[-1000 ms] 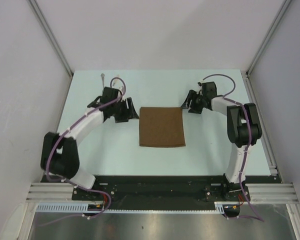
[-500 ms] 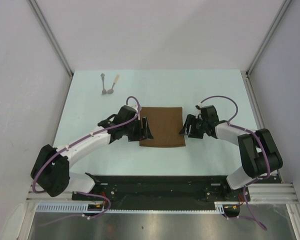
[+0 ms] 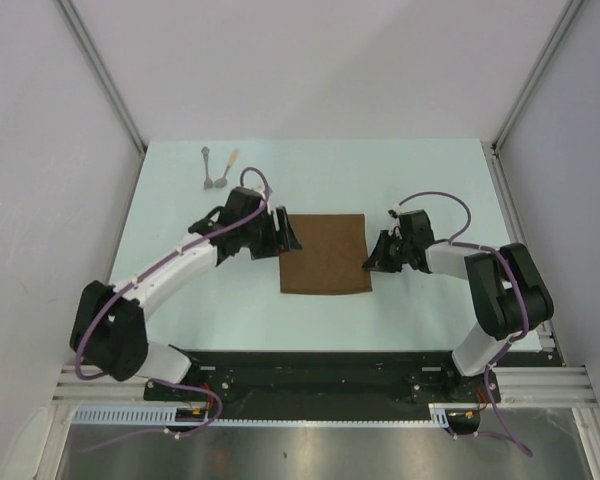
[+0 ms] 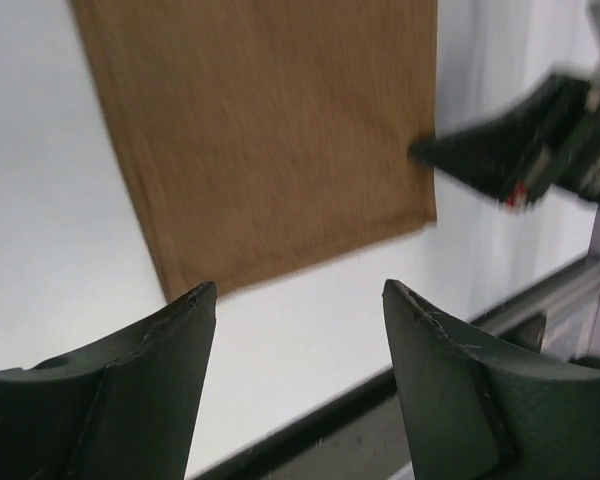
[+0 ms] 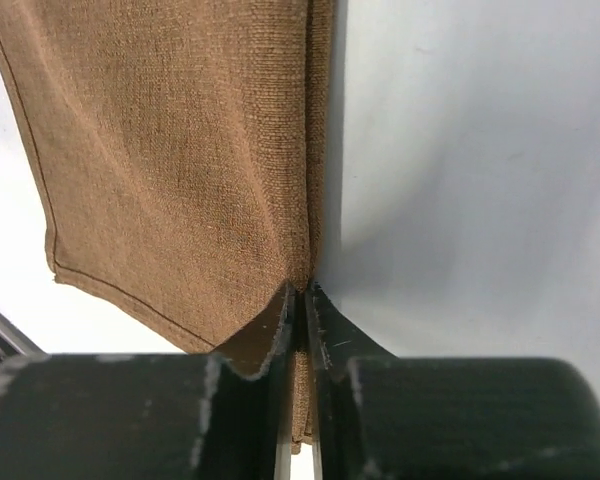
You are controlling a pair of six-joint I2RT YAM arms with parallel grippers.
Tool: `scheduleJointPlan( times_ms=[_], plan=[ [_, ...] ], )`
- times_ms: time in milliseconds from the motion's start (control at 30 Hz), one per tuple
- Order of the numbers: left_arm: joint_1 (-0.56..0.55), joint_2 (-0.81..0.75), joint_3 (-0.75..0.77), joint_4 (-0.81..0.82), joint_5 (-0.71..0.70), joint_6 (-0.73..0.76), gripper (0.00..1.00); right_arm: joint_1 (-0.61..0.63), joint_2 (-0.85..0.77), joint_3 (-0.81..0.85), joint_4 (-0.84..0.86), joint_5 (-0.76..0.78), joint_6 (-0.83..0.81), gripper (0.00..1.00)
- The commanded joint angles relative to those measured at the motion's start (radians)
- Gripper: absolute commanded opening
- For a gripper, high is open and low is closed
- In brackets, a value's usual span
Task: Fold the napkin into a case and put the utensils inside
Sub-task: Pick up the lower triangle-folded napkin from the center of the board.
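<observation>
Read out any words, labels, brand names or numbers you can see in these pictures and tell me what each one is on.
None: no view shows readable text.
The napkin is plain brown cloth, no label or print.
The utensils are too small to show any marking.
A red spot on the right gripper, in the left wrist view, is too blurred to tell if it is lettering.

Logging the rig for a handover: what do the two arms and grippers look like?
The left arm and right arm have white links, black joints and a looping purple cable. The left gripper and right gripper are black, with two dark wedge-shaped fingers, scuffed along the edges.
</observation>
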Motion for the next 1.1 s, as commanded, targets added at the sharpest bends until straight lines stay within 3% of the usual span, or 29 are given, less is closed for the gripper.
scheduleJointPlan(
  times_ms=[0, 167, 200, 267, 300, 367, 567, 700, 833, 967, 1067],
  plan=[
    [0.153, 0.137, 0.155, 0.038, 0.077, 0.054, 0.72, -0.03, 0.021, -0.045, -0.032, 0.078, -0.016, 0.07],
    [0.244, 0.321, 0.376, 0.046, 0.113, 0.089, 0.72, -0.077, -0.019, -0.051, -0.043, 0.07, -0.036, 0.11],
    [0.247, 0.352, 0.402, 0.033, 0.114, 0.094, 0.71, -0.078, -0.024, -0.04, -0.048, 0.062, -0.038, 0.28],
    [0.25, 0.431, 0.455, 0.026, 0.116, 0.106, 0.69, -0.087, -0.03, -0.021, -0.054, 0.039, -0.036, 0.39],
    [0.249, 0.454, 0.462, 0.021, 0.12, 0.107, 0.69, -0.089, -0.021, 0.013, -0.054, 0.034, -0.046, 0.47],
    [0.25, 0.494, 0.456, 0.041, 0.128, 0.104, 0.68, -0.092, 0.003, 0.056, -0.08, 0.034, -0.053, 0.52],
    [0.25, 0.518, 0.384, 0.079, 0.159, 0.114, 0.65, -0.093, 0.149, 0.248, -0.095, 0.033, -0.049, 0.59],
    [0.25, 0.519, 0.363, 0.081, 0.159, 0.134, 0.64, -0.095, 0.249, 0.366, -0.126, 0.054, -0.056, 0.59],
    [0.25, 0.542, 0.386, 0.059, 0.165, 0.152, 0.64, -0.095, 0.313, 0.406, -0.12, 0.069, -0.076, 0.49],
    [0.25, 0.545, 0.384, 0.072, 0.206, 0.137, 0.63, -0.098, 0.338, 0.418, -0.138, 0.124, -0.096, 0.25],
    [0.249, 0.538, 0.383, 0.082, 0.228, 0.123, 0.63, -0.119, 0.338, 0.432, -0.167, 0.169, -0.122, 0.17]
  ],
)
